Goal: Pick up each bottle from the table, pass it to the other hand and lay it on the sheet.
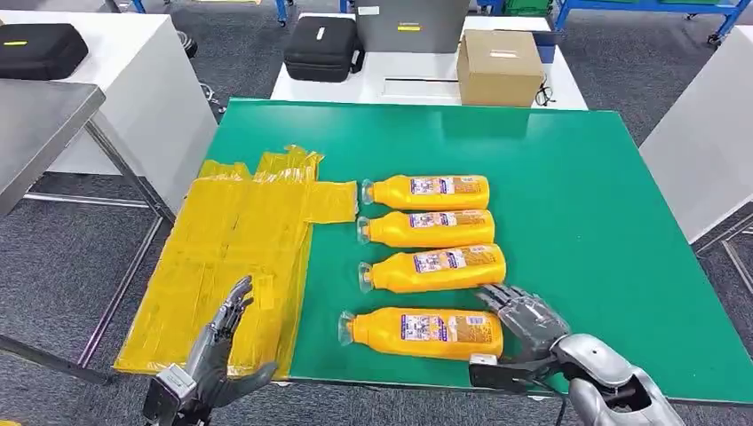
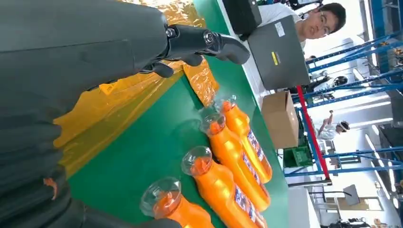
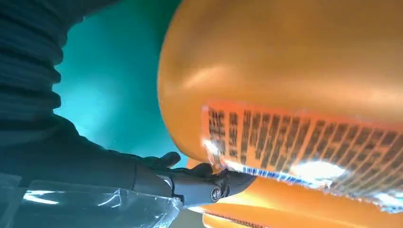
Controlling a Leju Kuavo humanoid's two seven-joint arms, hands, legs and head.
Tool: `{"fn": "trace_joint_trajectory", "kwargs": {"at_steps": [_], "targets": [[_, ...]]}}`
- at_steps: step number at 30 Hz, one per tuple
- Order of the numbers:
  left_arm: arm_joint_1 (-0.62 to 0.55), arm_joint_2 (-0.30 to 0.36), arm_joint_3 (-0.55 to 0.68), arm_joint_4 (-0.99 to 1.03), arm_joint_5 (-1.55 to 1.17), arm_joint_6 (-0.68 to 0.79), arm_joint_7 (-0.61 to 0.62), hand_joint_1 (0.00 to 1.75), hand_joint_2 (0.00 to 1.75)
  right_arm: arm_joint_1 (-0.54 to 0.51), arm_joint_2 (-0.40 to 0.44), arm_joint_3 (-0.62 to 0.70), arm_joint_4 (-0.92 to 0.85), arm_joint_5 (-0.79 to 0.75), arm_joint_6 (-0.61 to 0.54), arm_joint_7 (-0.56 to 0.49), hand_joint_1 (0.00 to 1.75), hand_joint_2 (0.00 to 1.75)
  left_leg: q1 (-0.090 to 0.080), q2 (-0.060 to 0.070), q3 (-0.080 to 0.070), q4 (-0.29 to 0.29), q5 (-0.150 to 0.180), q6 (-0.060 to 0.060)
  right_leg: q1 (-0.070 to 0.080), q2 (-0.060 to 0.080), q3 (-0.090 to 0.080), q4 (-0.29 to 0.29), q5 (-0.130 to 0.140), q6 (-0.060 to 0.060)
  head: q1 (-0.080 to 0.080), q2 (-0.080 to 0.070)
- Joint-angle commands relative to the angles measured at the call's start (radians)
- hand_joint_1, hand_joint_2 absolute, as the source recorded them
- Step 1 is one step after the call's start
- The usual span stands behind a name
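Several orange bottles with clear caps lie side by side on the green table point(image 1: 577, 204), caps toward the yellow sheet point(image 1: 235, 257). My right hand point(image 1: 524, 333) is at the base end of the nearest bottle point(image 1: 422, 332), fingers along its far side and thumb on the near side; the bottle still lies flat. Up close, that bottle point(image 3: 294, 71) looms beside the dark fingers point(image 3: 204, 183). My left hand point(image 1: 217, 346) hovers open over the sheet's near edge, holding nothing. Its fingers point(image 2: 209, 42) reach above the sheet point(image 2: 109, 104), with the bottles point(image 2: 223, 190) beyond.
A cardboard box point(image 1: 499, 67) and a black case point(image 1: 321, 46) sit on a white table behind the green one. A steel table point(image 1: 35, 124) stands at the left, another black case point(image 1: 40, 49) behind it. A person point(image 2: 318, 21) sits at the far side.
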Motion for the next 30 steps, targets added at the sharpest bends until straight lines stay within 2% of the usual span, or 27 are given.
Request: {"fn": "trace_joint_trajectory", "kwargs": {"at_steps": [1, 10, 17, 30], "targets": [[-0.018, -0.015, 0.041, 0.022, 0.002, -0.012, 0.007, 0.0, 1.75, -0.034, 0.0, 0.074, 0.094, -0.021, 0.003, -0.006, 0.0, 1.75, 0.001, 0.0, 0.001, 0.0, 0.0, -0.002, 0.001, 0.001, 0.001, -0.001, 0.0, -0.001, 0.0, 0.0], [-0.048, -0.016, 0.046, 0.066, 0.004, -0.027, 0.01, 0.0, 1.75, -0.009, -0.03, 0.089, 0.009, -0.047, 0.042, 0.002, 0.0, 1.75, 0.001, -0.001, 0.0, -0.001, 0.0, -0.002, 0.002, 0.0, 0.0, -0.001, 0.0, -0.001, 0.0, 0.0], [-0.049, -0.004, 0.049, 0.095, 0.021, -0.022, 0.002, 0.0, 1.75, 0.008, -0.093, 0.121, -0.095, -0.086, 0.082, -0.004, 0.0, 1.75, 0.001, -0.002, -0.001, -0.001, -0.001, -0.002, 0.002, -0.001, 0.0, -0.001, 0.0, -0.002, 0.0, 0.0], [-0.045, -0.013, 0.052, 0.085, 0.034, -0.027, 0.003, 0.0, 1.75, 0.004, -0.119, 0.158, -0.179, -0.084, 0.096, 0.042, 0.0, 1.75, 0.001, 0.0, -0.005, 0.0, -0.001, -0.002, 0.001, 0.0, -0.005, 0.0, -0.001, -0.001, 0.0, 0.0]]}}
